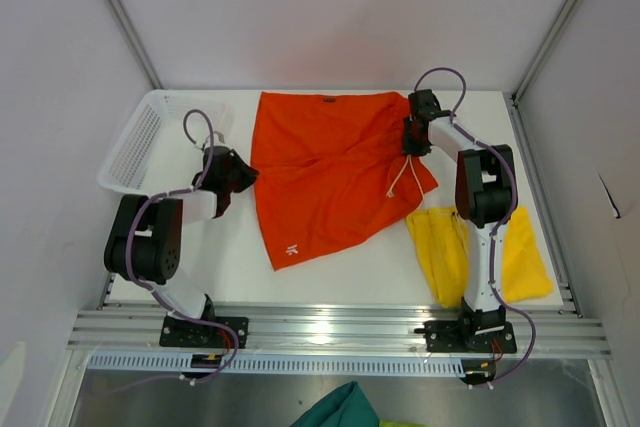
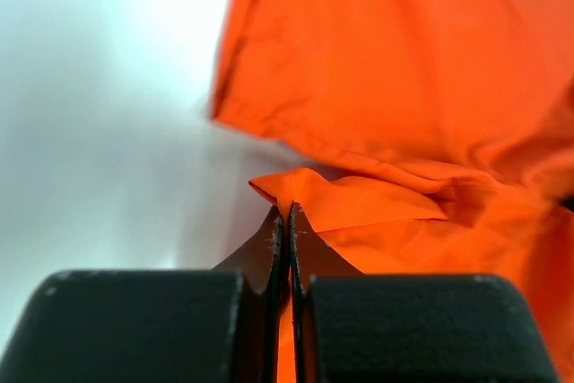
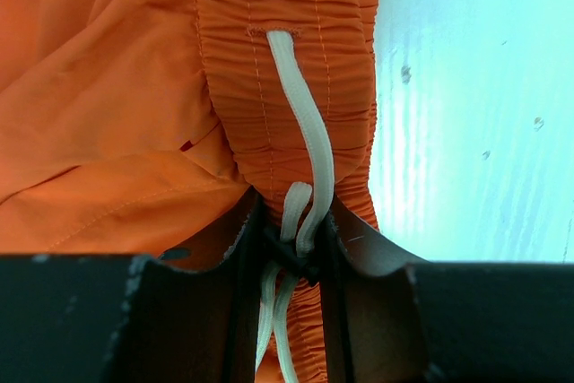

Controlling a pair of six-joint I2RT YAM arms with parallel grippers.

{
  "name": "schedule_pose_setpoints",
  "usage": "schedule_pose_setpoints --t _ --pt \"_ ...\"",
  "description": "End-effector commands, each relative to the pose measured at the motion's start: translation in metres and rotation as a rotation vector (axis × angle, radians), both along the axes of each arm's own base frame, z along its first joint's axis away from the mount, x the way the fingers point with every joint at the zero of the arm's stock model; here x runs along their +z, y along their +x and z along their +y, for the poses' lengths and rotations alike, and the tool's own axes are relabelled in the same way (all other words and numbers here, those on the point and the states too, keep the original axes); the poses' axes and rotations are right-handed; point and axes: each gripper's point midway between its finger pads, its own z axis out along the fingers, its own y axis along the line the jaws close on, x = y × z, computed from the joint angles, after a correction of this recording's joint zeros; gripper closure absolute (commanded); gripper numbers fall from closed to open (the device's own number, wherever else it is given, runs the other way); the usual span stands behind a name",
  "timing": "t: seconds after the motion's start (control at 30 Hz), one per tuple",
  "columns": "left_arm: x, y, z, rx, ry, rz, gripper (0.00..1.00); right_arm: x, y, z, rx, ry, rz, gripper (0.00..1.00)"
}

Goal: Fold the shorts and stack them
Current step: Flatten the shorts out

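Note:
The orange-red shorts (image 1: 325, 172) lie spread on the white table, with a white drawstring (image 1: 400, 179) hanging at their right side. My left gripper (image 1: 243, 175) is shut on the shorts' left edge; a pinched fold of orange cloth (image 2: 291, 187) sits between the tips. My right gripper (image 1: 410, 137) is shut on the gathered waistband (image 3: 287, 60) with the white drawstring (image 3: 309, 145) between the fingers. The yellow shorts (image 1: 480, 252) lie crumpled at the near right, partly hidden behind the right arm.
A white mesh basket (image 1: 150, 137) stands at the far left corner. A teal-green cloth (image 1: 335, 407) lies below the table's front rail. Walls close in the table at the back and sides.

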Motion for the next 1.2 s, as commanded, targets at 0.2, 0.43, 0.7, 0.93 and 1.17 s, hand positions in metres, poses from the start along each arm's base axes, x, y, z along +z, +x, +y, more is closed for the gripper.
schedule_pose_setpoints --t 0.2,0.43,0.7,0.93,1.17 --pt "0.038 0.008 0.055 0.220 0.187 0.026 1.00 -0.023 -0.047 0.041 0.073 0.000 0.152 0.85" --pt "0.043 0.015 0.059 0.197 0.189 0.058 0.83 -0.013 -0.051 0.036 0.067 -0.055 0.150 0.40" --pt "0.087 -0.005 0.055 0.166 0.174 -0.006 0.18 0.047 -0.065 0.014 0.007 0.174 0.031 0.03" --pt "0.105 -0.032 0.028 0.073 0.105 -0.052 0.14 0.093 -0.094 0.005 -0.040 0.382 -0.131 0.01" --pt "0.096 -0.088 0.001 -0.041 0.070 -0.049 0.14 0.082 -0.131 0.016 0.023 0.349 -0.078 0.00"
